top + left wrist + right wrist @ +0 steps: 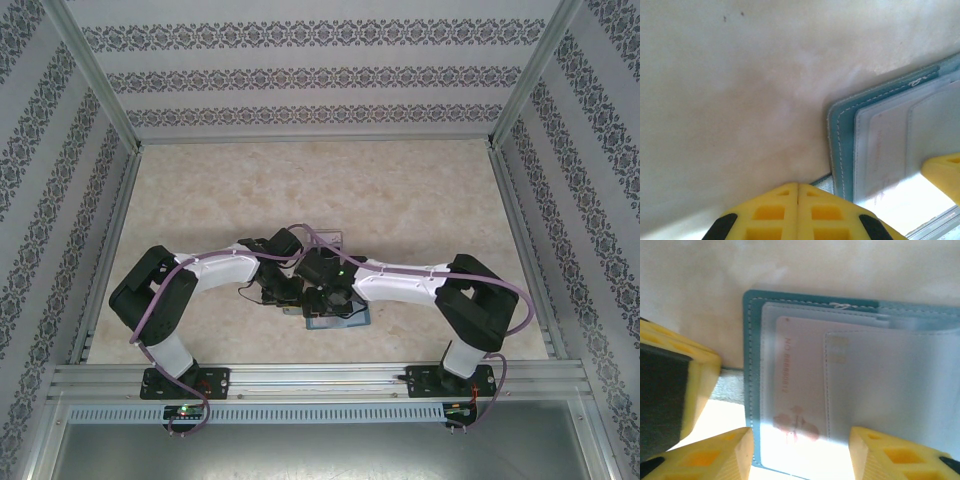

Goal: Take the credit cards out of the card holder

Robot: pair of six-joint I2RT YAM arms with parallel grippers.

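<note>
While the open card holder (890, 390) shows 1 pale credit card (800, 380), right gripper (799, 452) gapes wide, left gripper (798, 200) closed.

Lab rig w/ alu frame (320, 378), patterned walls (320, 75).

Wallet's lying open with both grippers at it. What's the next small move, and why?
Probably close the right gripper on the exposed end of the pale card. Its jaws stand open astride that end, which sticks out of a pocket in the open wallet, while the shut left gripper sits beside the wallet's edge.
</note>
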